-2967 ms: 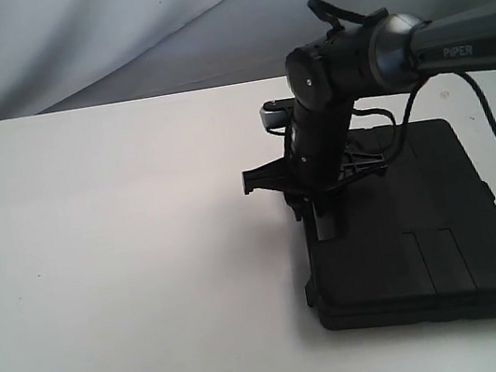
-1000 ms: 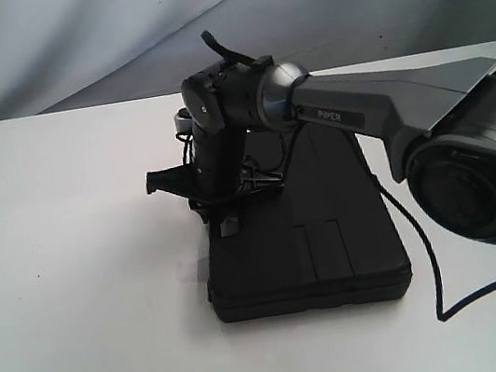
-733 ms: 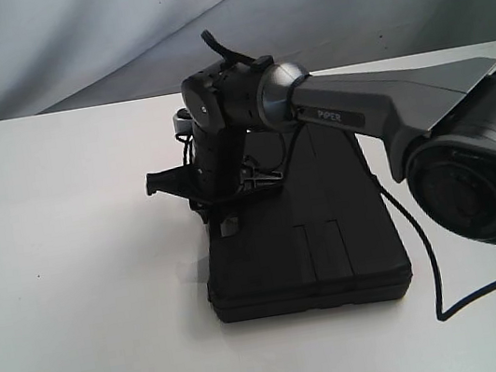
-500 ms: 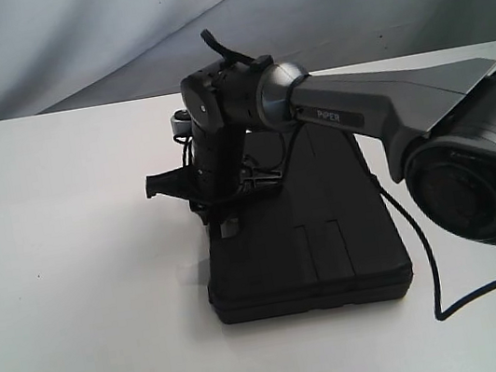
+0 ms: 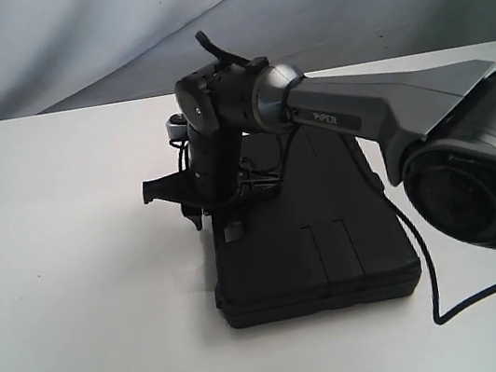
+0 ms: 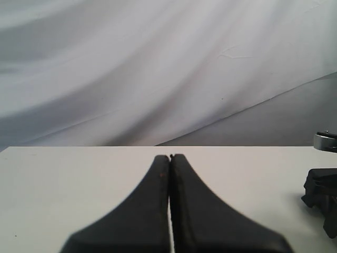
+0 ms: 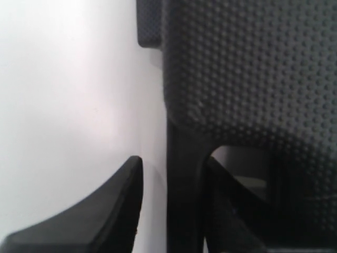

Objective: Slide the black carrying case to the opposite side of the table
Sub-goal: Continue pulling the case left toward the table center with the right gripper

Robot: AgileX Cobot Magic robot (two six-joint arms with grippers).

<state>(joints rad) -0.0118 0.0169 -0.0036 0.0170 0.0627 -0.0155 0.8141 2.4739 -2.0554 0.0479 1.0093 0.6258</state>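
At the left, our left pincer point(image 6: 170, 161) is pressed together and holds nothing, well apart from the work. Near the middle of the table point(image 5: 73, 270), the right pincer point(image 7: 172, 168) stands spread astride the handle point(image 7: 181, 211), one finger in the slot and one outside, not pinching. The case point(image 5: 324, 249) lies flat, just right of centre. We judge it best to close firmly on the handle, stay low and pull straight, so the case neither swivels nor tips.

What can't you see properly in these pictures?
- Exterior view: the case's handle edge hides behind the right arm.
- Right wrist view: the case is cut off by picture edges.
- Left wrist view: a dark shape is cut off at the edge.
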